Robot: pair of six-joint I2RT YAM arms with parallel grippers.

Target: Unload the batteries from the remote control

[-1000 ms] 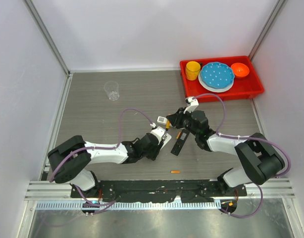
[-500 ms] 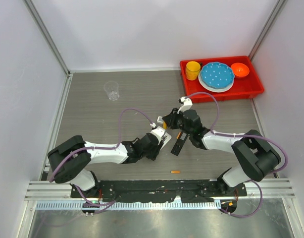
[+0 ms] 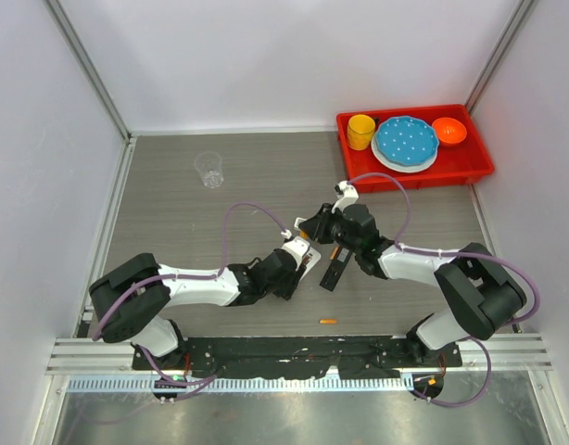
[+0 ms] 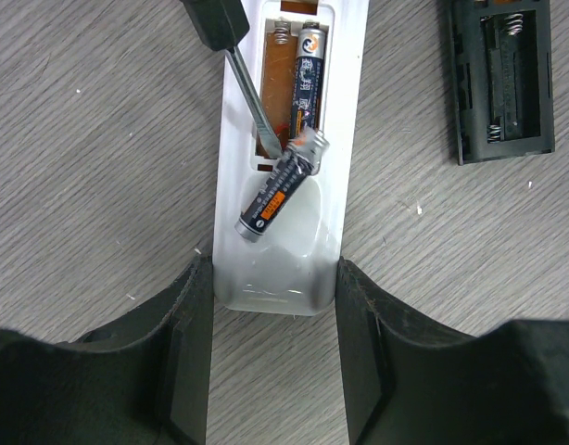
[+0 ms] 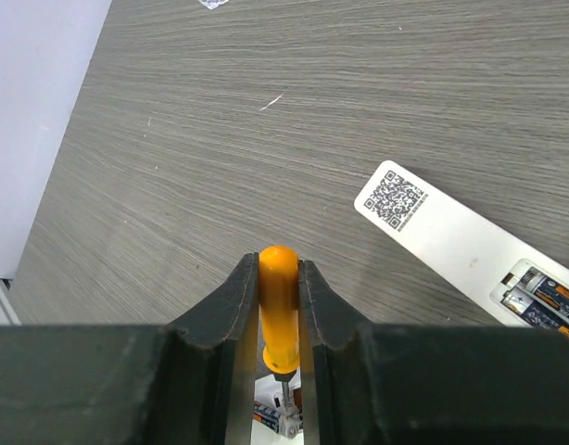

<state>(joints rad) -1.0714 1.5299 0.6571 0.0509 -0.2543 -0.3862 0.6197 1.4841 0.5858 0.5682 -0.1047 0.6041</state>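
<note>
Grey wood-grain worktop [image 4: 99, 167] carries a white remote [image 4: 347, 139] with its bay open. One dark battery [image 4: 307, 79] lies seated along the bay, while a second battery [image 4: 281, 190] sits askew, slanting out of the bay over the remote's body. Just beside it, the metal shaft of an orange-handled tool [image 5: 279, 306] reaches into the bay, its handle clamped in the right end effector [image 5: 279, 278]. The left end effector [image 4: 275, 287] pinches the remote's near end. A black remote [image 4: 502, 79] lies close by, springs bare, and an orange battery [image 3: 328, 321] lies loose near the arm bases.
</note>
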